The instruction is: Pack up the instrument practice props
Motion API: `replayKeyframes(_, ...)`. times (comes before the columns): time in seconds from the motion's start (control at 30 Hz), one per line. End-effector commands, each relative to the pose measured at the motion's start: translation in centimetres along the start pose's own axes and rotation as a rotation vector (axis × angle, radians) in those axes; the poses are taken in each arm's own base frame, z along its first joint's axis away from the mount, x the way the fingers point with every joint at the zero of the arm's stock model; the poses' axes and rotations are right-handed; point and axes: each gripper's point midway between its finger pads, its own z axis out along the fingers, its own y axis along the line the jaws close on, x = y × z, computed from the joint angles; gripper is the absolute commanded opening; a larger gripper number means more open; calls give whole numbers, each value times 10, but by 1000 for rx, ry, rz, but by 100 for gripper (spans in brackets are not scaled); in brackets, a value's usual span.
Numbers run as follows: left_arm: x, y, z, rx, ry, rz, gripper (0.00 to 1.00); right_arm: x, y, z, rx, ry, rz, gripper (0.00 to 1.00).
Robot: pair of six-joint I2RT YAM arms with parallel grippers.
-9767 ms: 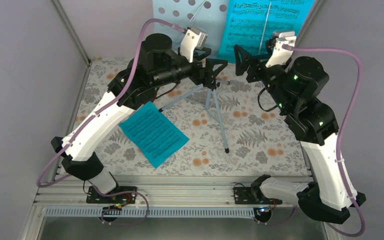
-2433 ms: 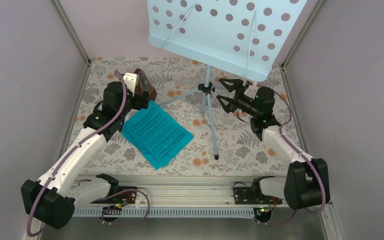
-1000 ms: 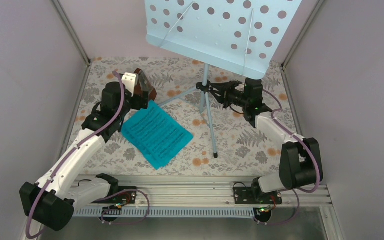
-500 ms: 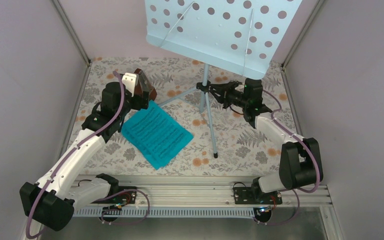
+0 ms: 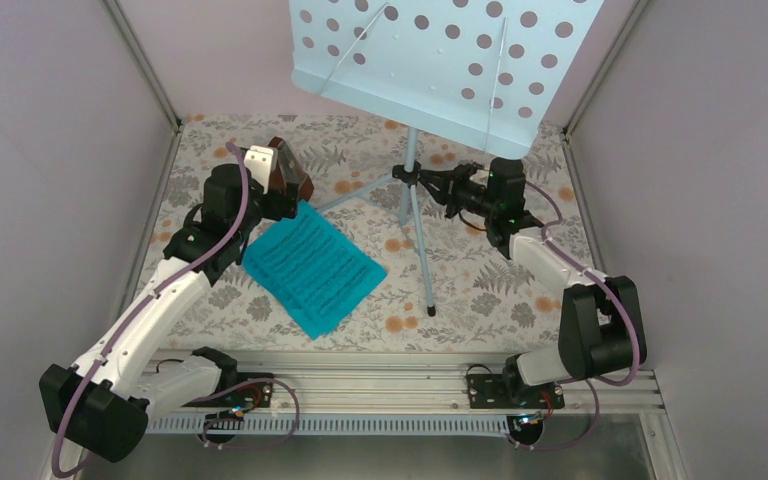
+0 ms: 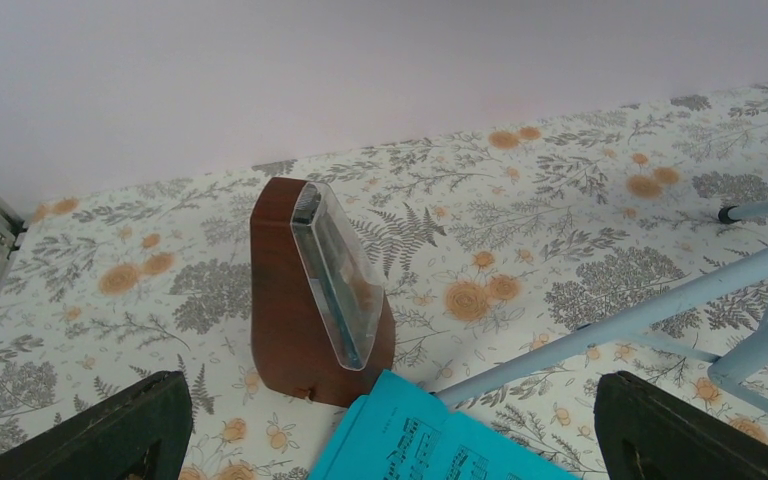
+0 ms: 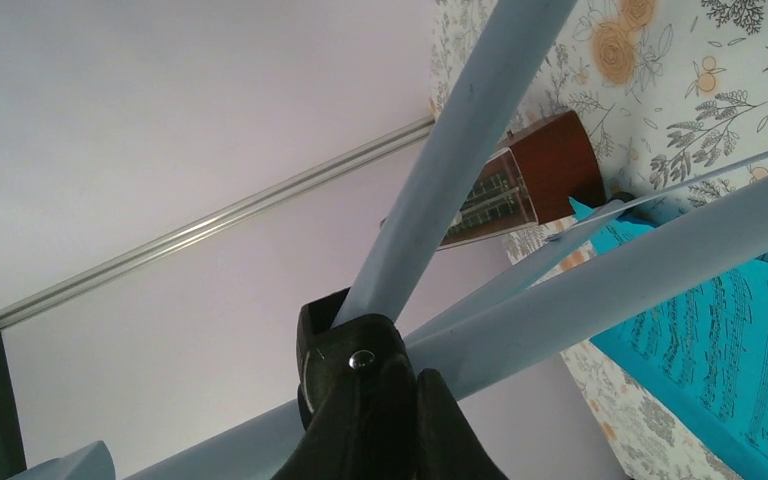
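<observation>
Brown metronome [image 6: 320,290] upright, teal sheets [image 5: 312,268] flat beside it, blue stand [image 5: 440,60] erect

One metronome [image 5: 286,178], one music stand [image 5: 440,60], two sheets [image 5: 312,266].

Left tool [image 6: 392,445] spread wide; right tool [image 5: 432,184] pinched closed, arm outstretched.

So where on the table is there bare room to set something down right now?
Best patch: the floral table near right, between the front leg of the music stand and the right arm. A narrower strip follows the near rail between the teal sheets and that leg's foot. Crowded: back left, where metronome, sheet corner and left fingers bunch.
</observation>
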Motion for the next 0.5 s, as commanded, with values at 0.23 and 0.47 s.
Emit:
replayKeyframes(0.23, -5, -2, -2, 19, -21, -4, 100, -6, -12, -8, 8, -78, -220, 4)
replayKeyframes(0.47, -4, -4, -1, 28, -23, -1, 100, -19, -19, -20, 23, -189, -616, 4)
